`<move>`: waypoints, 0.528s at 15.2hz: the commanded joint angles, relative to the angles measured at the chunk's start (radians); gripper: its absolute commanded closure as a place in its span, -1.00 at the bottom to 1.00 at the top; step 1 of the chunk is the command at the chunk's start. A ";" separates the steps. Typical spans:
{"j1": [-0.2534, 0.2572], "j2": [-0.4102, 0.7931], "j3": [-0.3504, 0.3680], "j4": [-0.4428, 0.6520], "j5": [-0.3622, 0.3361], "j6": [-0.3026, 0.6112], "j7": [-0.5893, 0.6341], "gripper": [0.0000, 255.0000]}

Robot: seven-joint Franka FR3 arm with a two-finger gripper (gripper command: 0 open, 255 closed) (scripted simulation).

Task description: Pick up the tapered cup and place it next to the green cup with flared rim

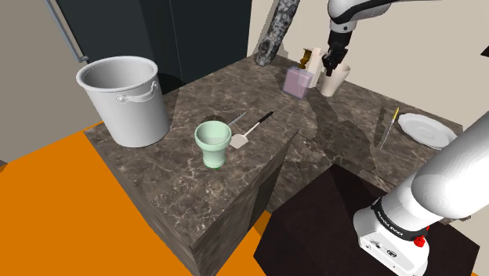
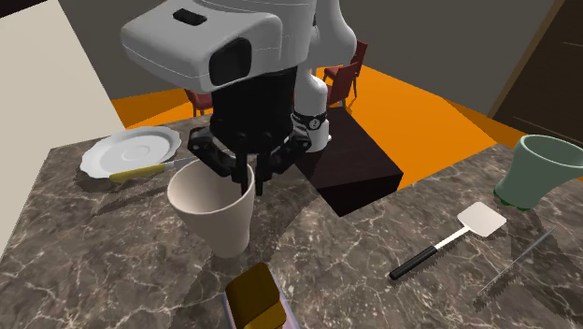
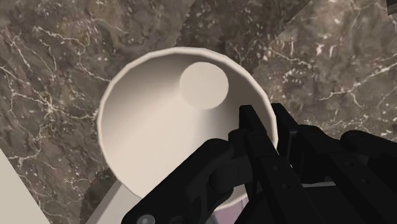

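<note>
The tool [image 3: 266, 116] is clamped on the rim of the cup [image 3: 159, 133], one finger inside, one outside, cup standing on the table [image 3: 57, 70] beneath it; likely light, stiff, slick, best held there.

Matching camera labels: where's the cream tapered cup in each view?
Shoulder view: cream tapered cup at upper right, on the dark marble counter beside a lilac box.
Second exterior view: cup left of centre, near a white scalloped plate.
Wrist view: cup under the camera, seen into its mouth.
Shared landmark: black two-finger hand at the cup's rim.
</note>
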 commanded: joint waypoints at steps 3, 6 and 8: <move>0.001 -0.014 0.001 0.038 -0.002 -0.051 -0.003 1.00; 0.002 -0.022 0.002 0.070 -0.002 -0.091 -0.007 1.00; 0.003 -0.026 0.003 0.092 -0.002 -0.117 -0.009 1.00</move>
